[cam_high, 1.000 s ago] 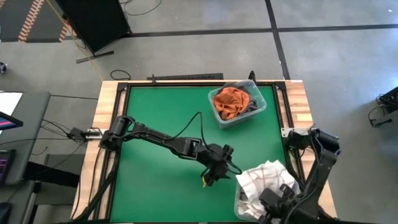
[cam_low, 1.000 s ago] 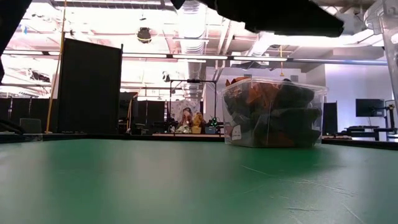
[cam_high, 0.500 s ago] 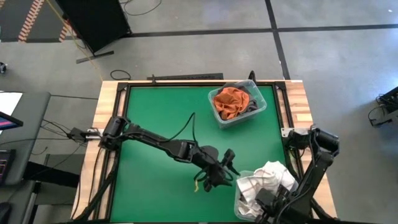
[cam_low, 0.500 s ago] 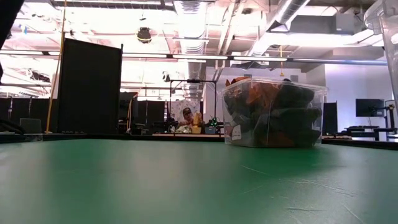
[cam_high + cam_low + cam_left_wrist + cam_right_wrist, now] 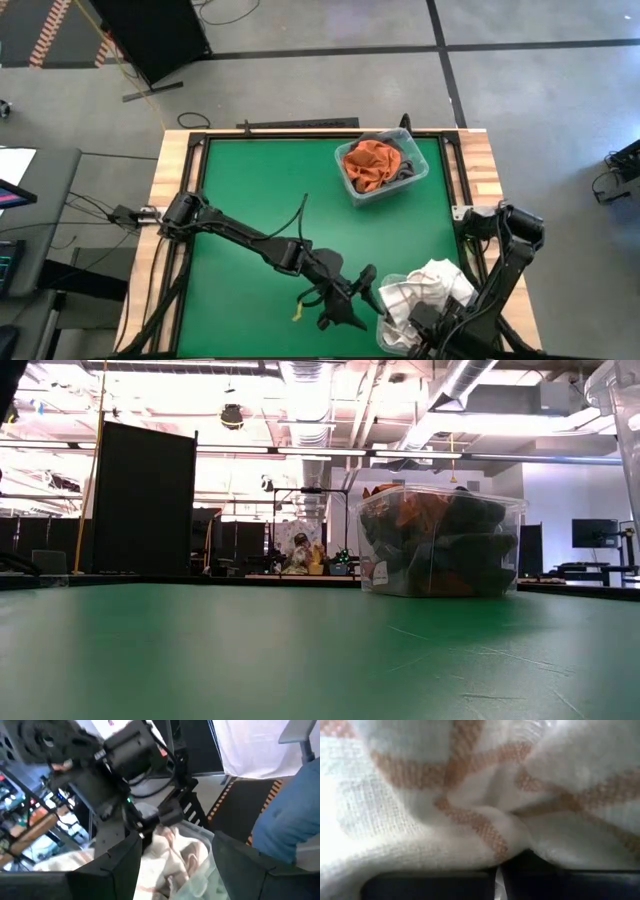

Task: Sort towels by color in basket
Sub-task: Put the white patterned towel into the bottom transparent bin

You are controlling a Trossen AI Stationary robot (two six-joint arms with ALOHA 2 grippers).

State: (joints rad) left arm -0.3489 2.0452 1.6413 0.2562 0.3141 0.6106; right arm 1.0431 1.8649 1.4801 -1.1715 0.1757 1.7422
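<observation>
- Right gripper point(image 5: 432, 322) sat low in the near clear bin point(image 5: 385, 325), its fingers pressed into the white towel with reddish grid lines point(image 5: 480, 795); cloth filled the right wrist view, bunched into a fold right at the fingertips. Fingers looked nearly closed; couldn't tell if they still pinched the fold.
- White towels point(image 5: 430, 285) were heaped in that bin, crumpled, spilling over the rim around the right gripper.
- Left gripper point(image 5: 340, 312) hovered over the green worktop point(image 5: 250, 180) just beside the bin, fingers spread wide, holding nothing.
- Far clear bin point(image 5: 412, 178), well apart from both grippers, held a rust orange towel point(image 5: 368, 163) on top and a dark grey towel point(image 5: 400, 160) beside it.
</observation>
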